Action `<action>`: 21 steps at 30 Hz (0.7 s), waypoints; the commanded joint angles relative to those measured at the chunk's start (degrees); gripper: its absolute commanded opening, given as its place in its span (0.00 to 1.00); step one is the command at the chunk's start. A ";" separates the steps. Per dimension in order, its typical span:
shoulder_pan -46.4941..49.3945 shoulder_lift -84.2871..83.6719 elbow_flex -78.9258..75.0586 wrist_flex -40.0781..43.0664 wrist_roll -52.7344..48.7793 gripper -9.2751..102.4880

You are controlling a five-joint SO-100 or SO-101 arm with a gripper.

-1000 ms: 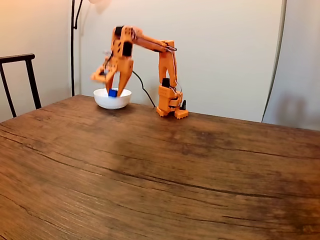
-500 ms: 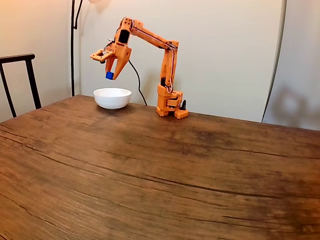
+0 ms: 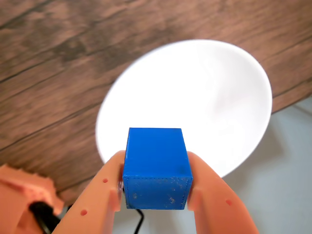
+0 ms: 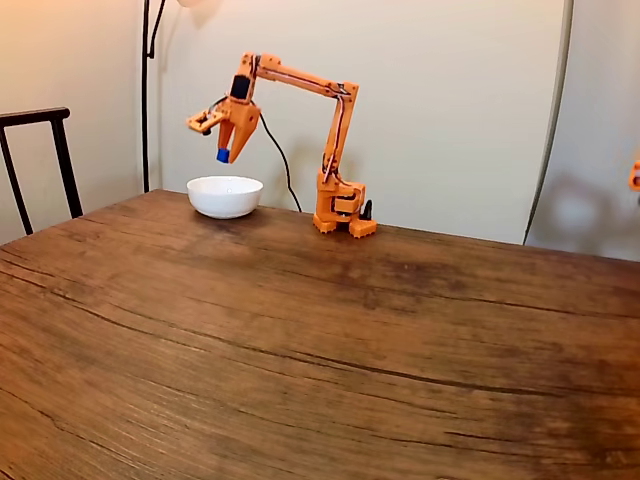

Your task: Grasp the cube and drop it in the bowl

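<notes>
Above bowl (image 4: 225,196), claw (image 4: 223,155) gripping cube (image 3: 157,168)

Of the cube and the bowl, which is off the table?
The cube: the gripper holds it in the air above the bowl, which rests on the table.

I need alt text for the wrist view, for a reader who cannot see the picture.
The gripper, with two orange fingers, holds a blue cube above a white bowl. The bowl stands on a dark brown wooden table, near its edge.
</notes>
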 commanded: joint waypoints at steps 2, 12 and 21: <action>3.34 2.37 5.71 -7.91 2.37 0.12; 7.82 1.49 13.62 -17.31 7.12 0.13; 8.70 1.58 15.29 -19.51 7.91 0.32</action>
